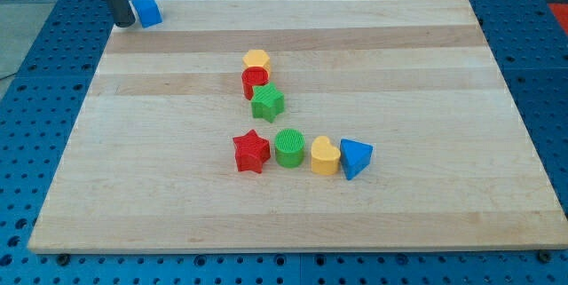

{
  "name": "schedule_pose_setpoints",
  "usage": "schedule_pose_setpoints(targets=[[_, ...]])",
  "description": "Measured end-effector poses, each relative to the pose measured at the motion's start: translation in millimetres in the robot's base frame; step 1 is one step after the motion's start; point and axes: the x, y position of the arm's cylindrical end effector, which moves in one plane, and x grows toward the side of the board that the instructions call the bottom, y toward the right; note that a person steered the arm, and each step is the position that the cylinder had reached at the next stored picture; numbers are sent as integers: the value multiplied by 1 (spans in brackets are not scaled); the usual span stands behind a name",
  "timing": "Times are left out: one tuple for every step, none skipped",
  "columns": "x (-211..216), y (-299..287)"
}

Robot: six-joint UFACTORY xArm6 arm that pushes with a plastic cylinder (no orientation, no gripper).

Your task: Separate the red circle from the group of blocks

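Note:
The red circle [254,80] sits near the board's middle, touching a yellow hexagon [256,59] above it and a green star [267,103] below it. Lower down lies a row: a red star [250,152], a green circle [289,148], a yellow heart [325,156] and a blue triangle [355,158]. My tip [124,23] is at the view's top left corner of the board, just left of a blue cube [146,11] and far from the red circle.
The wooden board [426,98] lies on a blue perforated table [27,98]. The blue cube stands at the board's top left edge, away from the other blocks.

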Motion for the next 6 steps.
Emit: schedule_pose_setpoints(targets=[[0,-1],[0,-3],[1,-2],[47,29],[67,37],[78,40]])
